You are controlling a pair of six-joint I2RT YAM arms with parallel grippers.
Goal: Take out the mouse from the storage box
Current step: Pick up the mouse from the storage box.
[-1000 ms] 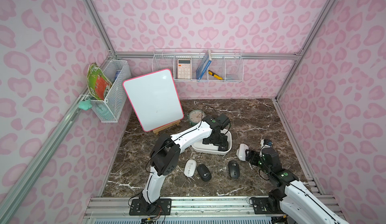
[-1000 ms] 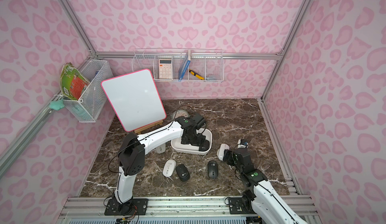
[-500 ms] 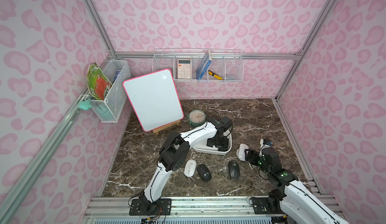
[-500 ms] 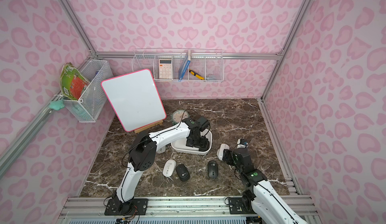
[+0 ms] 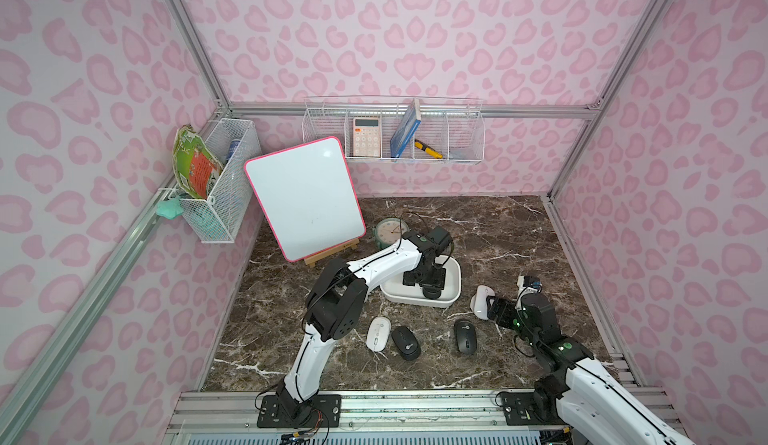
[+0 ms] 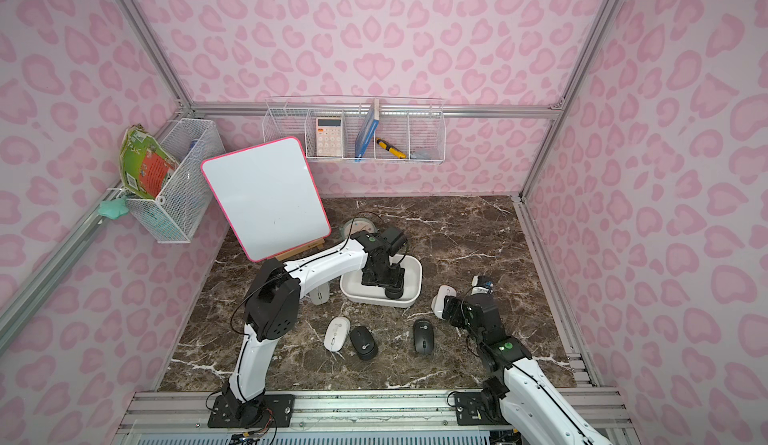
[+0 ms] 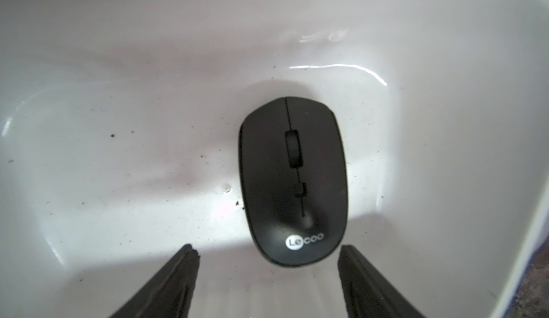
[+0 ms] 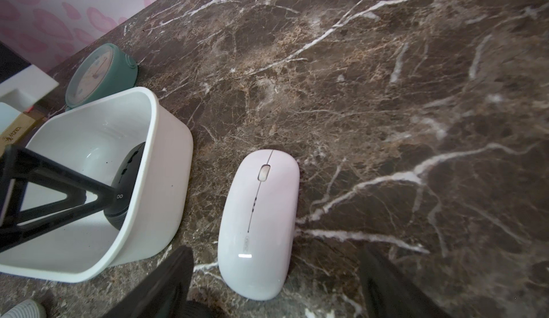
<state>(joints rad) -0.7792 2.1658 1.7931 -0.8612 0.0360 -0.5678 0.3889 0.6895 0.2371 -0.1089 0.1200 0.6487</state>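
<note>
In both top views the left hand (image 5: pixel 428 283) is hanging inside the storage box (image 5: pixel 456 274), pointing down at its floor. The black mouse (image 5: pixel 432 293) is lying right under its fingertips, so this looks like the approach to a pick. The right hand (image 5: pixel 491 306) is sitting low over the tabletop (image 5: pixel 498 231), apart from the box, with a pale mouse (image 5: pixel 480 299) at its fingertips. Three more mice (image 5: pixel 405 341) are lying on the tabletop behind the left hand, toward the arm bases. Judging by where they lie, they are already out.

In the left wrist view the hand's fingers (image 7: pixel 178 281) are standing wide apart, wider than the mouse, and are touching nothing. The mouse is lying flat on the box floor, its logo end nearest the hand. Its length is running straight ahead between the fingertips, a little toward one finger. That line-up probably lets the fingers close across its narrow sides. The box wall is rising close beside that finger, leaving it little room.

In the right wrist view the right hand's fingers (image 8: pixel 178 272) are also spread wide. They are straddling the near end of the pale mouse without touching it, so the hand is holding nothing. The box is just to one side of this hand, with a clock (image 8: pixel 101 73) beyond it. Whether the left finger in the box is touching the black mouse cannot be told here.
</note>
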